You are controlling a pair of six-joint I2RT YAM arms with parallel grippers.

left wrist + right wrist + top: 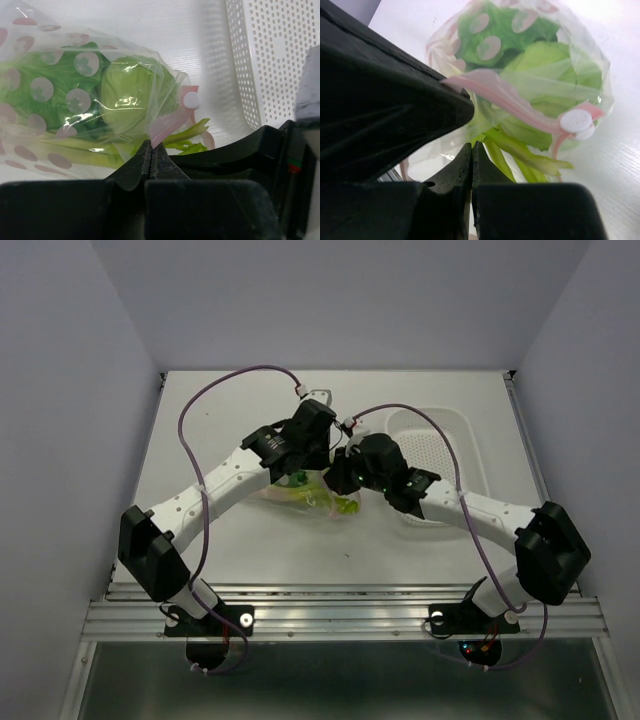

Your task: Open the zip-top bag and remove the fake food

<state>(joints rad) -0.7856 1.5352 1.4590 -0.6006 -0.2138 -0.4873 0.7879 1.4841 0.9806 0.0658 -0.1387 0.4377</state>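
The clear, pink-dotted zip-top bag lies mid-table between both arms. Inside it is the fake food: a round light-green cabbage head, dark leafy greens and a pale stalk that pokes out of the mouth. My left gripper is shut on the pink zip strip, close to its white slider. My right gripper is shut at the opposite lip, with the clear film pinched at its tips. From the right wrist, the bag's mouth gapes a little. Both grippers meet over the bag.
A white perforated oval basket stands at the back right, close beside the bag's mouth. The left gripper's black finger fills the upper left of the right wrist view. Grey walls enclose the table.
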